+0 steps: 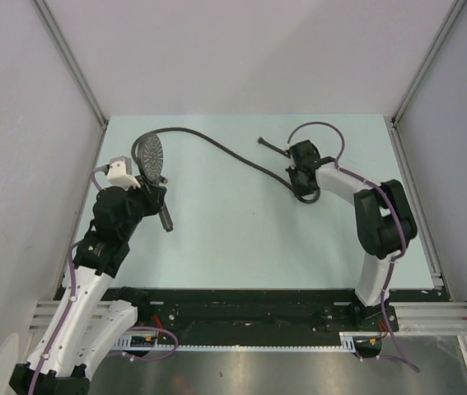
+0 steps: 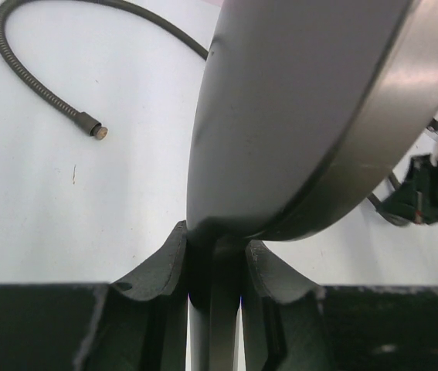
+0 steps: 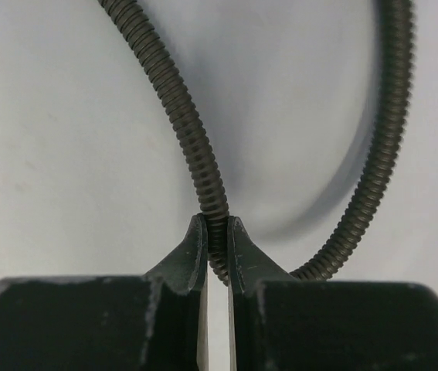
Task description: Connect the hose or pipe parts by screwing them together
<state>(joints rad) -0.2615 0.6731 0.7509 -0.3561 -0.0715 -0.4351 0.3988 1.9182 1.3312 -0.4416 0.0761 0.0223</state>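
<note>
The dark grey shower head is at the far left of the table, its dotted face turned to the right and its handle pointing toward me. My left gripper is shut on the handle just below the head. In the left wrist view the head fills the frame above the gripper. The ribbed hose runs from beside the head across to the right. One hose end lies free on the table. My right gripper is shut on the hose, the gripper pinching it while the rest loops away.
The pale green table is closed in by white walls with metal rails on the left and right. The other hose end points left, just beyond my right gripper. Purple cables run along both arms.
</note>
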